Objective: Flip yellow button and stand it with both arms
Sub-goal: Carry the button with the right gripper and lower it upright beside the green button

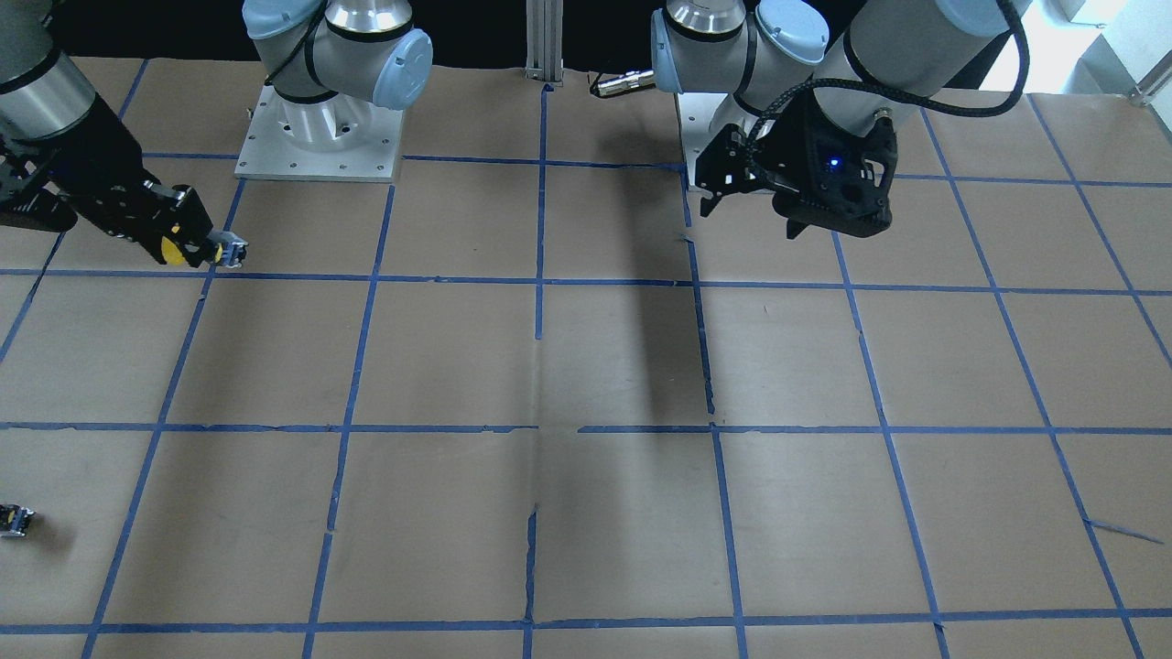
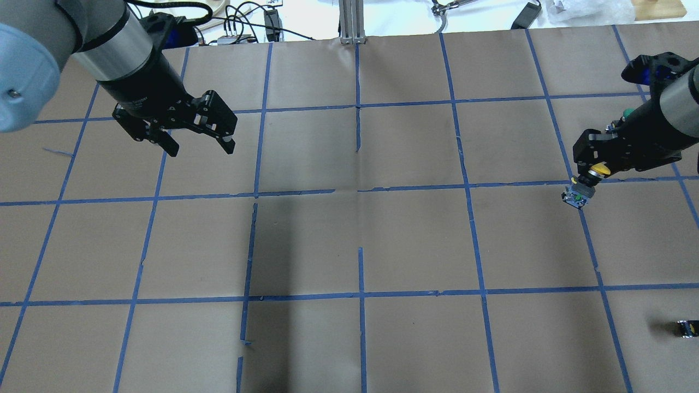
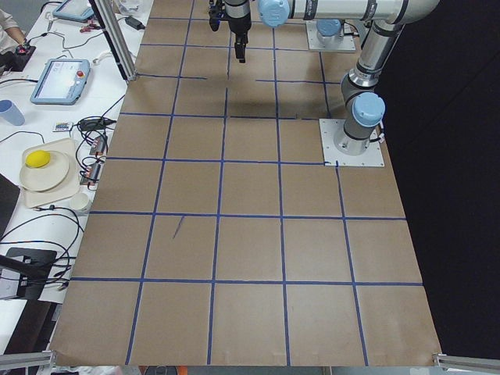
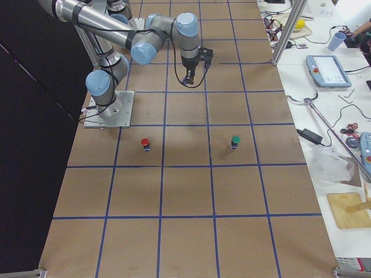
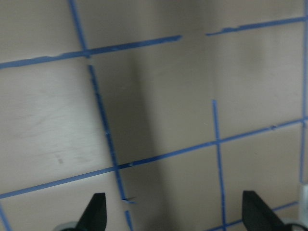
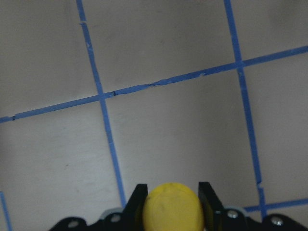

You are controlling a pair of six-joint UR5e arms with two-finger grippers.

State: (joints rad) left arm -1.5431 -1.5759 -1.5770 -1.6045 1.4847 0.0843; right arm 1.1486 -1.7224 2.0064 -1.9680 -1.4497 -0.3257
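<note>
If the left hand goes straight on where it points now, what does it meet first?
Probably only the table with its brown paper: the left hand is open, and its wrist view shows nothing else ahead.

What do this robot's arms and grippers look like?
The left arm and right arm are silver tubes with light-blue joint caps. The left gripper and right gripper are black, two-fingered. A black braided cable runs along the left arm.
</note>
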